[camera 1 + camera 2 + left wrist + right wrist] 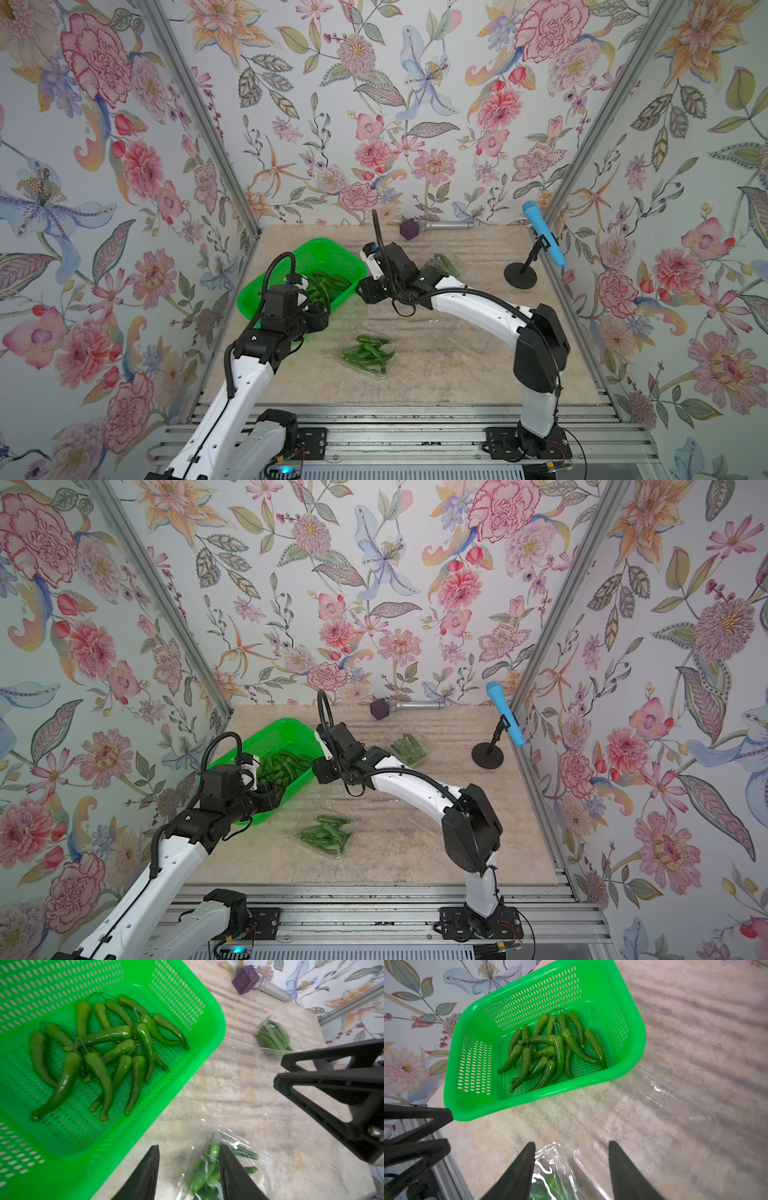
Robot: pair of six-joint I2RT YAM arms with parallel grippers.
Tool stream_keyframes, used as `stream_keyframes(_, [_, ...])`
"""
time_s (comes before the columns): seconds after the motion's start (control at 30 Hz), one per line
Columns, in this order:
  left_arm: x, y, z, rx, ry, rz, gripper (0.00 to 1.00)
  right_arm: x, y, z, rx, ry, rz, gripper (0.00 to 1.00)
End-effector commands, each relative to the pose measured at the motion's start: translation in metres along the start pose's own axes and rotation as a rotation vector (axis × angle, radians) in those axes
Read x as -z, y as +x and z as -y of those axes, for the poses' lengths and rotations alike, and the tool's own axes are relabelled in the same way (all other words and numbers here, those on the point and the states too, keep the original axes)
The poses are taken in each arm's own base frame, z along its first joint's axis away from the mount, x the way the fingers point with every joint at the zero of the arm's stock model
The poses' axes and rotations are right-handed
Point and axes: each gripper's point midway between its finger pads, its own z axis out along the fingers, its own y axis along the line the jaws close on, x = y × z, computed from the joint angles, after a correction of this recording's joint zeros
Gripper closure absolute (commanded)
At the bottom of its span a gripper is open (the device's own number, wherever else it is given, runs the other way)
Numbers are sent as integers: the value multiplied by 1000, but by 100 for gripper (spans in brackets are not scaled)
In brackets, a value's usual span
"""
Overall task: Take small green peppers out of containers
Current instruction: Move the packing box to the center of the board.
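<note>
Small green peppers [108, 1034], glossy and curved; perforated plastic basket [215, 1024] holds them.

Basket [529, 1001]: bright green perforated plastic, smooth, slight sheen. Peppers [558, 1049] inside it: glossy, wet-looking skins. Container [379, 374] beside basket: thin clear plastic, glinting creases; tabletop [316, 382] under basket matt, mottled beige.

**Loose peppers in the basket, two boxes full**

A heap of slim, glossy dark-green peppers [108, 1049] is seen lying loose and crisscrossed on the floor of the green basket [216, 1028]. Just in front of the basket, a clear plastic front box [368, 357] lies flat, packed with peppers. To the basket's right, a back box [409, 748] is likewise filled. Farther right, an empty clear box [478, 340] is only faintly made out.
</note>
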Motion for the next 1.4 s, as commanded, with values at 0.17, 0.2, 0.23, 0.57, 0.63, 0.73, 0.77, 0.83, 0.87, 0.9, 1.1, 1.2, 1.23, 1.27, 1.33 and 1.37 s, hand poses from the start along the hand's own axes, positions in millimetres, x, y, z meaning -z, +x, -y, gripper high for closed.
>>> stream_keyframes(0.17, [26, 83, 28, 136, 72, -135, 51, 45, 94, 30, -238, -58, -45, 40])
stream_keyframes(0.2, [28, 91, 28, 145, 76, -146, 52, 46, 102, 31, -242, -62, -57, 39])
stream_keyframes(0.23, [29, 100, 29, 148, 82, -159, 51, 48, 110, 32, -242, -73, -71, 38])
stream_keyframes(0.57, [3, 148, 35, 142, 106, -244, 49, 40, 127, 37, -229, -131, -144, 32])
stream_keyframes(0.63, [-3, 150, 37, 139, 105, -248, 49, 35, 128, 36, -225, -136, -152, 32])
stream_keyframes(0.73, [-9, 147, 39, 145, 103, -233, 46, 30, 128, 37, -210, -142, -160, 31])
stream_keyframes(0.77, [-11, 149, 38, 146, 99, -240, 46, 28, 128, 37, -206, -145, -165, 31])
stream_keyframes(0.83, [-15, 154, 38, 148, 96, -260, 45, 24, 128, 37, -193, -155, -173, 31])
stream_keyframes(0.87, [-17, 157, 37, 149, 93, -272, 45, 22, 129, 37, -187, -157, -176, 30])
stream_keyframes(0.9, [-19, 161, 36, 150, 92, -281, 45, 21, 128, 36, -182, -165, -176, 30])
stream_keyframes(1.1, [-31, 177, 31, 152, 74, -327, 44, 8, 128, 33, -171, -194, -193, 29])
stream_keyframes(1.2, [-32, 171, 27, 148, 52, -301, 44, 6, 128, 30, -168, -201, -196, 30])
stream_keyframes(1.23, [-33, 167, 26, 151, 51, -289, 44, 5, 129, 29, -167, -202, -198, 30])
stream_keyframes(1.27, [-34, 162, 24, 156, 46, -274, 44, 5, 130, 29, -166, -201, -202, 31])
stream_keyframes(1.33, [-38, 155, 19, 166, 38, -258, 44, 4, 134, 30, -173, -194, -210, 31])
stream_keyframes(1.37, [-40, 151, 16, 173, 34, -252, 45, 4, 137, 30, -173, -192, -214, 31])
